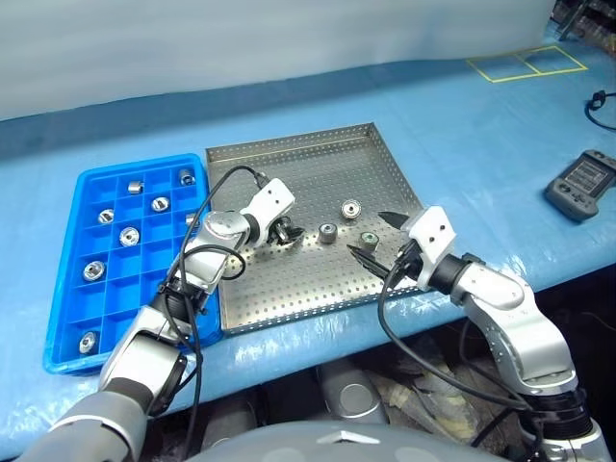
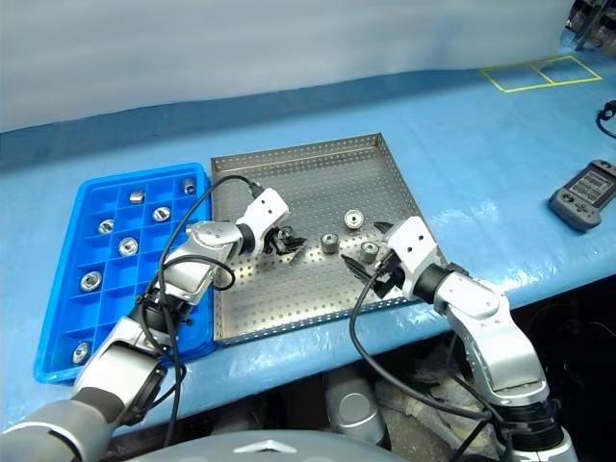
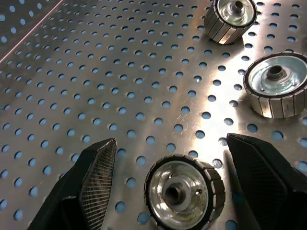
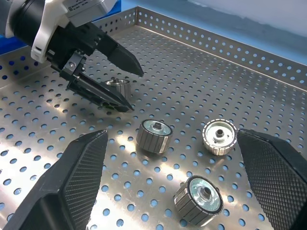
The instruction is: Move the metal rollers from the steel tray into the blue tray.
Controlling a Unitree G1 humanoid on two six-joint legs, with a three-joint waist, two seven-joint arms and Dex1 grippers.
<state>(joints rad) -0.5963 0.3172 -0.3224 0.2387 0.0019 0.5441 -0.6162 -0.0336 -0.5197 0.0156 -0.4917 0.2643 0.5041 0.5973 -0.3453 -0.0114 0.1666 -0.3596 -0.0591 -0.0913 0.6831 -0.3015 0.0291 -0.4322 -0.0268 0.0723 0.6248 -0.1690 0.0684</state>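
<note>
- My left pincer [image 1: 288,231] hangs open astride one roller [image 3: 184,191] on the steel tray [image 1: 289,154].
- My right pincer [image 1: 377,238] gapes open near three more rollers [image 4: 154,135].
- Other rollers [image 1: 128,235] sit in the blue tray [image 1: 67,289].

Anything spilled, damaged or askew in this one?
Nothing stands out. Four metal rollers lie inside the steel tray, others sit in compartments of the blue tray, and a handheld device rests on the table.

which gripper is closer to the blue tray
Left. The left gripper hovers over the steel tray beside the blue tray; the right gripper is by the steel tray's right side.
</note>
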